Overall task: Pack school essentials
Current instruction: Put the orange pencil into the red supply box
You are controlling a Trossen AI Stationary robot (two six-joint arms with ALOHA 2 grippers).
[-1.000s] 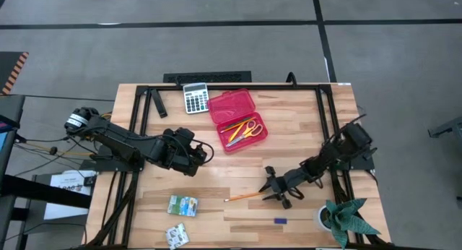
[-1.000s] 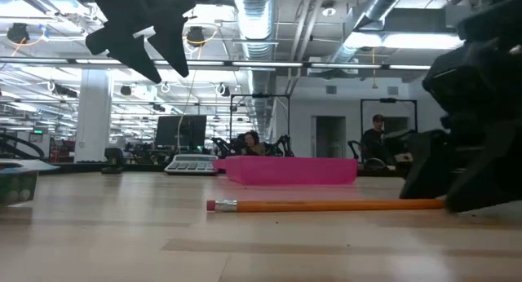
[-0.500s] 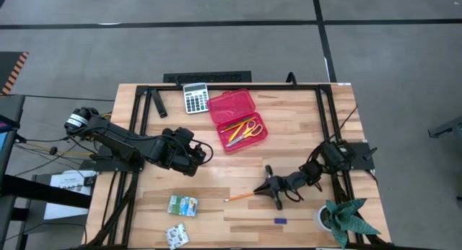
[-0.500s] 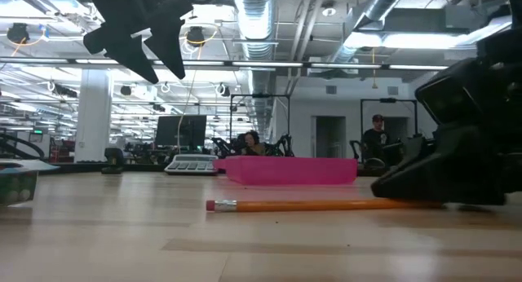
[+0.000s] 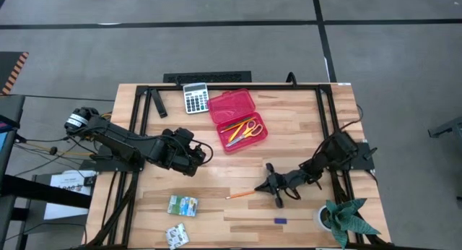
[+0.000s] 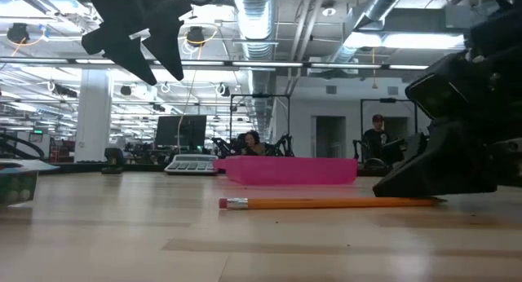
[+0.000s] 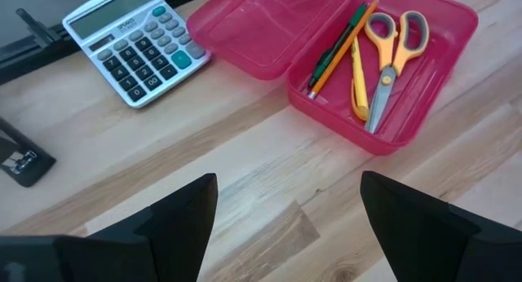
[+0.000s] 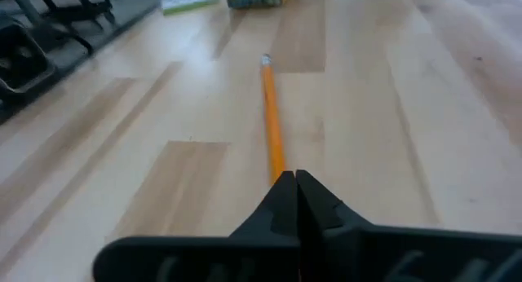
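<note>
Right wrist view shows the right gripper (image 8: 295, 180) with fingers shut empty at the tip end of the orange pencil (image 8: 272, 127) lying on the bench (image 8: 367, 111); so slight a hold may let it pivot or slip when lifted. Farther off, the left gripper (image 7: 289, 204) hovers spread beside the red case (image 7: 424, 37).

one calculator (image 5: 195, 98), one red case (image 5: 238, 120), one scissors (image 7: 390, 50), two packets (image 5: 182, 204) (green-and-white), one loose pencil (image 5: 240, 196).
</note>
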